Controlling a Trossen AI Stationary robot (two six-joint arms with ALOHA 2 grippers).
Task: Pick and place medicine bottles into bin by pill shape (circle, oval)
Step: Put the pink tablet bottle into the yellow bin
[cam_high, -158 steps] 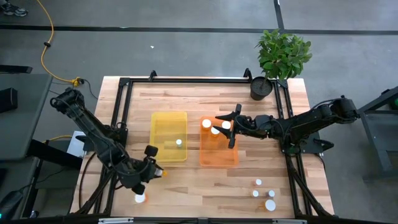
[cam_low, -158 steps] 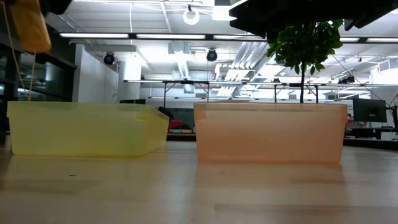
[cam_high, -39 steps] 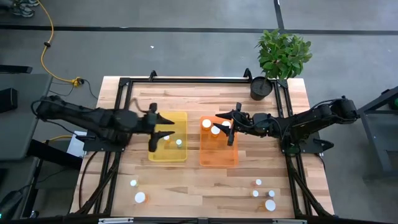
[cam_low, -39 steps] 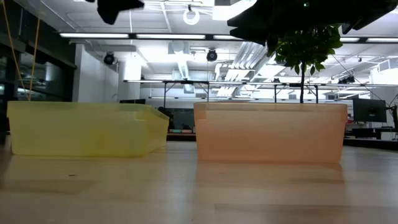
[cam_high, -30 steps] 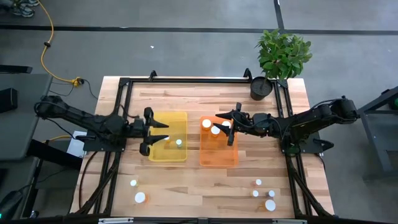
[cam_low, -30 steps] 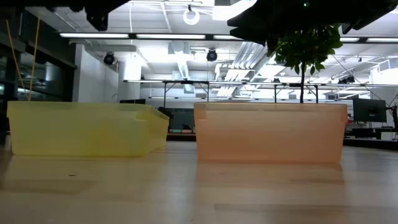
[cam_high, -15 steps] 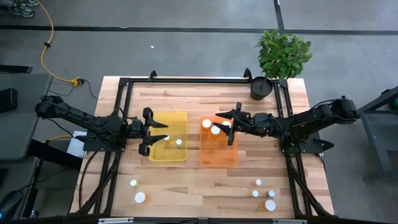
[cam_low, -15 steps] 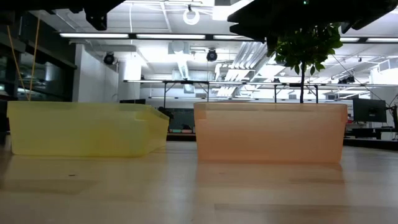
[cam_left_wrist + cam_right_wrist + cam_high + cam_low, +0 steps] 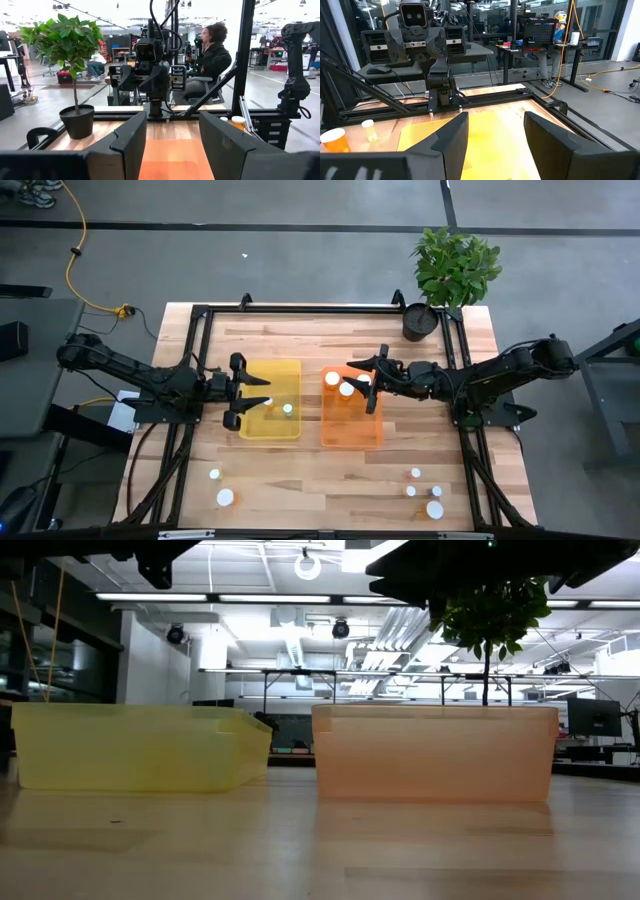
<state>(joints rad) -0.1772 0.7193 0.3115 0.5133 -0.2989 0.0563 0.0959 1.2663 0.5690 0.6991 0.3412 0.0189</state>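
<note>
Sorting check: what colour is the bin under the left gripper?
Yellow bin, translucent; clearest in the high view.

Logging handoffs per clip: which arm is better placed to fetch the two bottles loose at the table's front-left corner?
Left, probably. The left gripper hangs open over the yellow bin, on the side of those bottles. The right gripper, also open, is over the orange bin, farther off.

The left arm stretched in high and nearly level from its side, its pincer (image 9: 252, 403) held with both fingers spread wide and nothing between them. Facing it from the opposite side, the right arm reached inward in much the same flat pose, its pincer (image 9: 366, 387) likewise gaping and empty. The two pincers pointed at one another, well apart, each wrist roughly in line with its forearm.
</note>
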